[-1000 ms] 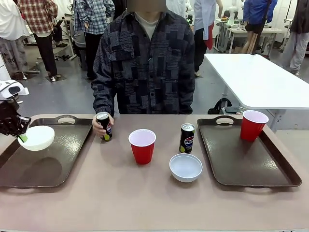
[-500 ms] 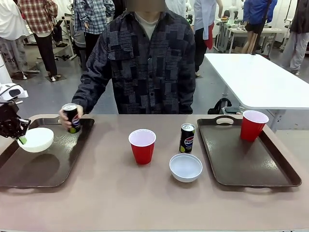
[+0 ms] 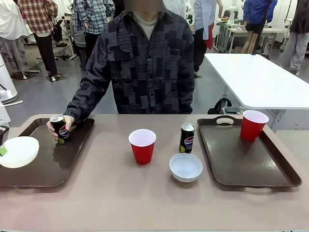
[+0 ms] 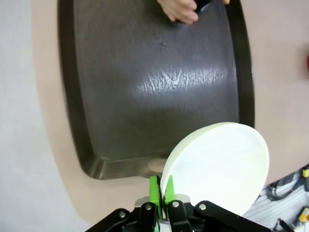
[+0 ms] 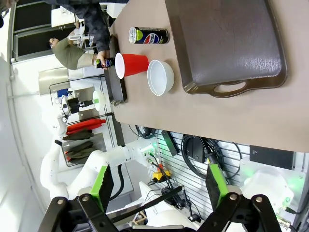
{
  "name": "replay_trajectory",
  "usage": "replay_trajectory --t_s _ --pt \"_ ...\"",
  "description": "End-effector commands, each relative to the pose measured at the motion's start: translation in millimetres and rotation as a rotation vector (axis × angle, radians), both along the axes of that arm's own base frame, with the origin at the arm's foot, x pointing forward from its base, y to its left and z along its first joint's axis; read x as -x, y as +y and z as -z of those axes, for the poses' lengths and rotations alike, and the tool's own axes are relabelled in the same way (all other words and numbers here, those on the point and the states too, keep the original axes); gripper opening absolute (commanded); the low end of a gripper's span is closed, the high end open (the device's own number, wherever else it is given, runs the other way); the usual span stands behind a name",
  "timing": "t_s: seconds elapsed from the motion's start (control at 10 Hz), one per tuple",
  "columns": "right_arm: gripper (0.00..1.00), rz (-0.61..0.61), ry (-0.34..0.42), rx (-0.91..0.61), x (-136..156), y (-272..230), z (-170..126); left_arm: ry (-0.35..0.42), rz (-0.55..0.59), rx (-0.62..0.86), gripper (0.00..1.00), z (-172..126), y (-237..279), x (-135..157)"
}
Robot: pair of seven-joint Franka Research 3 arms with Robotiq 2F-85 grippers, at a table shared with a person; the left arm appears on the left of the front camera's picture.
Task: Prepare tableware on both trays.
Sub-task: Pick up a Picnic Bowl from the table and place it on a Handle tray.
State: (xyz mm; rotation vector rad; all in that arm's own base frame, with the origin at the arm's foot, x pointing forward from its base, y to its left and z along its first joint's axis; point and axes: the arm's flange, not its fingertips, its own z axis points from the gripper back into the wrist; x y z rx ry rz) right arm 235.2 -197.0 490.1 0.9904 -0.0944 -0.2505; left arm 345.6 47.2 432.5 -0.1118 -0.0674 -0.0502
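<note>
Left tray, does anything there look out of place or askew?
The white bowl, pinched by its rim in the shut left gripper, hangs out past the rim of the left tray instead of sitting inside it. Otherwise nothing stands out: the person's hand holds a Pepsi can upright at that tray's far end.

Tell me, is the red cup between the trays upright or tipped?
Upright: the red cup stands on its base, open mouth facing up.

Grey floor (image 3: 43, 99), white side table (image 3: 260, 82), bystanders (image 3: 36, 19) behind.
</note>
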Motion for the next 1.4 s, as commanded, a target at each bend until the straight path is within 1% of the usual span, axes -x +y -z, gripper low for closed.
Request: replay_trajectory --t_s 0.0,0.1,0.2,0.4,0.6,0.8,1.0,1.1,1.2,1.3 --pt "1.0 -0.007 -0.017 -0.015 -0.3 -1.1 0.0 0.014 0.0 -0.029 0.04 10.3 4.7 -9.3" --pt "1.0 -0.007 -0.017 -0.015 -0.3 -1.1 0.0 0.009 -0.002 -0.027 0.04 12.5 3.7 -11.3" --pt "1.0 -0.007 -0.017 -0.015 -0.3 -1.1 0.0 -0.019 -0.01 -0.056 0.04 17.8 0.6 -20.9" --pt "1.0 -0.007 -0.017 -0.015 -0.3 -1.1 0.0 -0.031 -0.043 -0.086 0.04 47.1 -7.7 -48.7" --pt "1.0 -0.007 -0.017 -0.015 -0.3 -1.1 0.0 -0.019 -0.059 -0.095 0.04 67.5 -9.5 -66.7" --pt "1.0 -0.007 -0.017 -0.015 -0.3 -1.1 0.0 -0.006 -0.057 -0.105 0.04 83.3 -14.3 -72.7" --pt "1.0 -0.007 -0.017 -0.015 -0.3 -1.1 0.0 0.004 -0.05 -0.104 0.04 88.7 -16.7 -74.9" --pt "1.0 -0.007 -0.017 -0.015 -0.3 -1.1 0.0 0.009 -0.054 -0.097 0.24 87.3 -15.8 -73.3" --pt "1.0 -0.007 -0.017 -0.015 -0.3 -1.1 0.0 0.013 -0.053 -0.09 0.24 86.5 -16.0 -74.0" --pt "1.0 -0.007 -0.017 -0.015 -0.3 -1.1 0.0 0.013 -0.053 -0.087 0.44 85.1 -15.5 -73.6"
